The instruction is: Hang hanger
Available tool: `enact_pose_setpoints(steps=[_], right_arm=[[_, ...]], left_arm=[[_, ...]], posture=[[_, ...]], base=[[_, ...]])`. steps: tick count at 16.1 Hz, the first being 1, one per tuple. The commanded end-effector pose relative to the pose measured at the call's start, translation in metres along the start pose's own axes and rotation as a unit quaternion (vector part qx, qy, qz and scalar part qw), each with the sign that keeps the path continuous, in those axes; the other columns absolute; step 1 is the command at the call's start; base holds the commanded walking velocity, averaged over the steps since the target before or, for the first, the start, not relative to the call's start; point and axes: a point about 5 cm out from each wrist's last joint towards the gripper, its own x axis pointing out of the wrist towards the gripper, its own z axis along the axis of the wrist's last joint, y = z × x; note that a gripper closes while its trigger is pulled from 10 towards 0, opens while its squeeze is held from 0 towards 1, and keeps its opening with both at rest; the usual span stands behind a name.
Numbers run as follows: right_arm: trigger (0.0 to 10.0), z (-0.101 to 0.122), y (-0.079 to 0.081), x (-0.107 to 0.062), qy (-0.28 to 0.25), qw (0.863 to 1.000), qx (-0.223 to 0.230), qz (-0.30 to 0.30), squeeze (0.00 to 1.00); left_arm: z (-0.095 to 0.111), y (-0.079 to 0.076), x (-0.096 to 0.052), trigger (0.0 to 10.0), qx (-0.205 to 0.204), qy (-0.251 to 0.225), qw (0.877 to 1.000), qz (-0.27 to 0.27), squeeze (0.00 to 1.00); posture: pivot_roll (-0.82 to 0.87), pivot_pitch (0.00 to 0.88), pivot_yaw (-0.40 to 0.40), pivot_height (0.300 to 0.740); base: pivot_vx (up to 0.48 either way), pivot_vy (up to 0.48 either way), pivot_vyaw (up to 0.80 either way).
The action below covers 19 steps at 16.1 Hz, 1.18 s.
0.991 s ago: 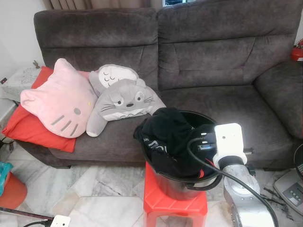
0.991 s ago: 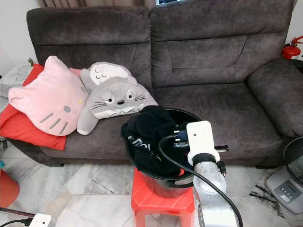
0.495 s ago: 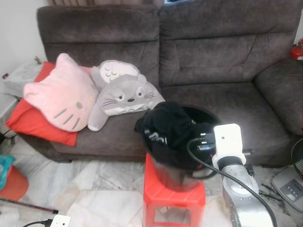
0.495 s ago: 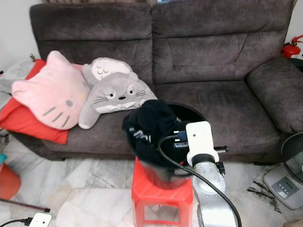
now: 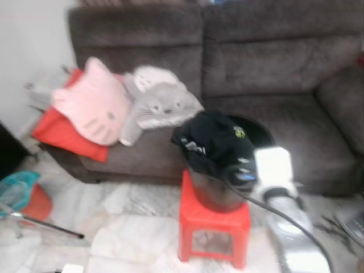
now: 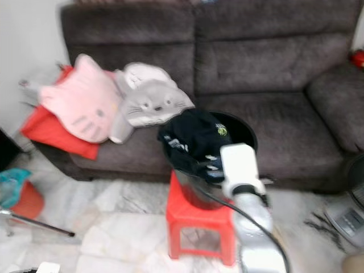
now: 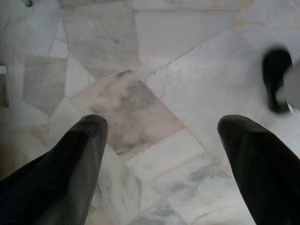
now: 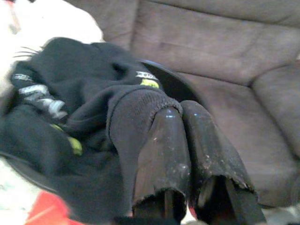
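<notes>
black bucket [image 5: 250, 132] on red stool [image 5: 214, 227] holds our dark garment [image 5: 213, 145] | right tool [image 8: 183, 117] clenched on garment | left tool [image 7: 161, 136] released over marble floor [image 7: 187, 56]

This is a home living room. A wide dark grey fabric sofa [image 5: 273, 74] runs along the wall, and on its seat lie a pink cat-face cushion [image 5: 94, 99], a grey and white plush animal cushion [image 5: 162, 102] and a red cushion [image 5: 60, 128] beneath them. The floor [image 5: 131, 227] is pale marble tile in irregular slabs. In front of the sofa a small red plastic stool [image 5: 213, 230] carries a black bucket [image 5: 219, 190] heaped with dark clothing [image 5: 213, 142], which suggests household laundry.
</notes>
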Motion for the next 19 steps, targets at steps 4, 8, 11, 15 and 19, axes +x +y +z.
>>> enact_pose_setpoints(steps=[4, 8, 11, 15, 19], right_arm=[[10.0, -0.003, -0.016, -0.003, 0.02, 0.997, 0.004, -0.069, 0.0], [10.0, -0.03, -0.061, -0.023, 0.091, 0.977, -0.028, -0.191, 0.0], [10.0, -0.044, -0.068, -0.034, 0.132, 0.968, -0.024, -0.213, 0.0], [10.0, -0.076, -0.054, -0.037, 0.194, 0.966, -0.026, -0.171, 0.0], [10.0, -0.084, -0.054, -0.033, 0.204, 0.966, -0.02, -0.159, 0.0]], left_arm=[[0.009, 0.001, 0.001, 10.0, 0.001, -0.013, 1.0, 0.004, 0.0], [0.01, -0.007, 0.002, 10.0, 0.004, -0.013, 1.0, -0.003, 0.0], [0.009, -0.009, 0.002, 10.0, 0.005, -0.011, 1.0, -0.005, 0.0], [0.003, 0.006, 0.0, 10.0, 0.005, -0.007, 1.0, 0.002, 0.0], [0.006, 0.006, 0.0, 10.0, 0.008, -0.008, 1.0, 0.002, 0.0]], posture=[[-0.21, 0.0, 0.096, 0.732], [-0.22, 0.0, 0.096, 0.732], [-0.23, 0.0, 0.098, 0.732], [-0.22, 0.0, 0.093, 0.732], [-0.22, 0.0, 0.093, 0.732]], base=[[0.0, 0.0, 0.0], [0.0, 0.0, 0.0], [0.0, 0.0, 0.0], [0.0, 0.0, 0.0], [0.0, 0.0, 0.0]])
